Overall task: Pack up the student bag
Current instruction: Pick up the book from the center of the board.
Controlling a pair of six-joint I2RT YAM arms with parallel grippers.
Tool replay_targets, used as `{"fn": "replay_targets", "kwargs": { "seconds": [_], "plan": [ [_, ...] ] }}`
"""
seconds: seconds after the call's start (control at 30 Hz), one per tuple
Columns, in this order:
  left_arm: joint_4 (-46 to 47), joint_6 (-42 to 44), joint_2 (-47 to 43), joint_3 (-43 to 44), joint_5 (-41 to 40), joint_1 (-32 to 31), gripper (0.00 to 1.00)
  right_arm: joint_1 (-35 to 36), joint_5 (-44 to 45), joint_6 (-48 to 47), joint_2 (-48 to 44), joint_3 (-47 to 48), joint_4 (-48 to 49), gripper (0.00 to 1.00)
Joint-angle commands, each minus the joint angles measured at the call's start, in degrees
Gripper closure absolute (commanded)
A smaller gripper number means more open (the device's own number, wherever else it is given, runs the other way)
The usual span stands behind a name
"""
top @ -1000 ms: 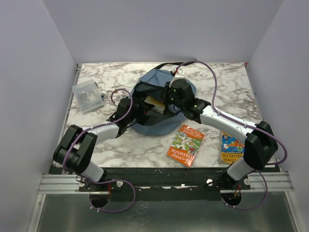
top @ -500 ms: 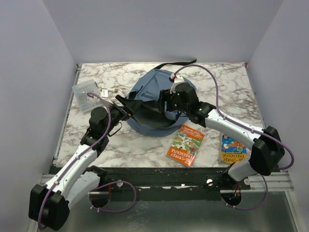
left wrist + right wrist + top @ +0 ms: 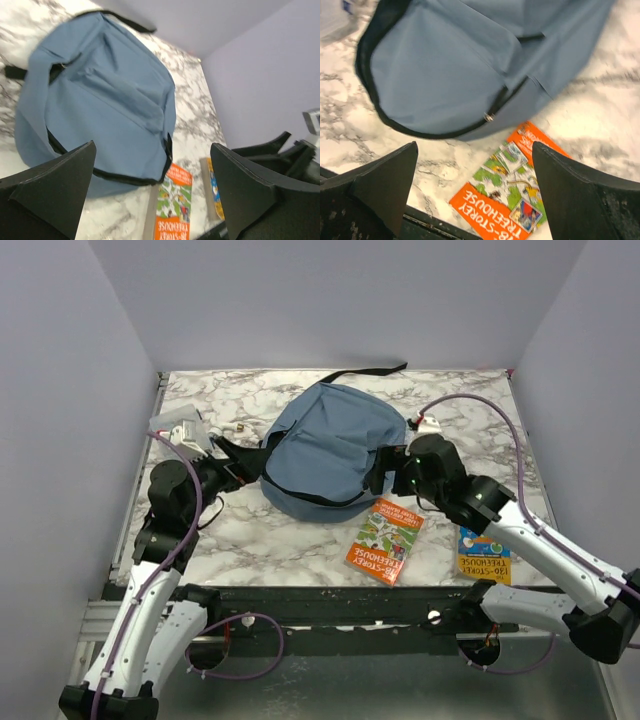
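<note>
The student bag (image 3: pixel 325 450) is laid flat — its inside is hidden. The left gripper (image 3: pixel 152 146) and right gripper (image 3: pixel 475 145) are spread wide, nothing held.

Both arms are off the bag, which now lies flat.
The student bag (image 3: pixel 325 450), gaping a second ago with dark lining and contents showing, is now a smooth blue mound on the table (image 3: pixel 470 410). The left gripper (image 3: pixel 238 462) has drawn back to its left edge and the right gripper (image 3: pixel 382 473) to its right edge, jaws spread wide, holding nothing.
</note>
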Motion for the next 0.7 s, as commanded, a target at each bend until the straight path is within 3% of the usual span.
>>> {"fn": "replay_targets", "kwargs": {
  "seconds": [0.0,0.17,0.27,0.47,0.67],
  "plan": [
    [-3.7,-2.84,-0.14,-2.35,12.47,0.46,0.02,-0.19,8.8,13.04,-5.23,-9.03,-7.28,0.0],
    [7.48,-10.79,1.15,-11.46,26.82,0.05,0.11,-0.97,12.67,25.01,-14.08,-21.21,-4.08,0.0],
    [7.72,-10.6,0.47,-14.25,27.17,-2.17,0.11,-3.44,10.12,26.19,-16.52,-26.0,-0.43,0.0],
    [7.75,-10.29,2.03,-16.78,22.71,-11.95,0.11,-16.99,-6.6,24.14,-12.82,-31.36,6.3,0.0],
    [10.45,-10.19,7.52,-17.55,8.53,-26.58,0.13,-17.82,-8.4,23.75,-11.86,-34.01,8.11,0.02]
  ]
}}
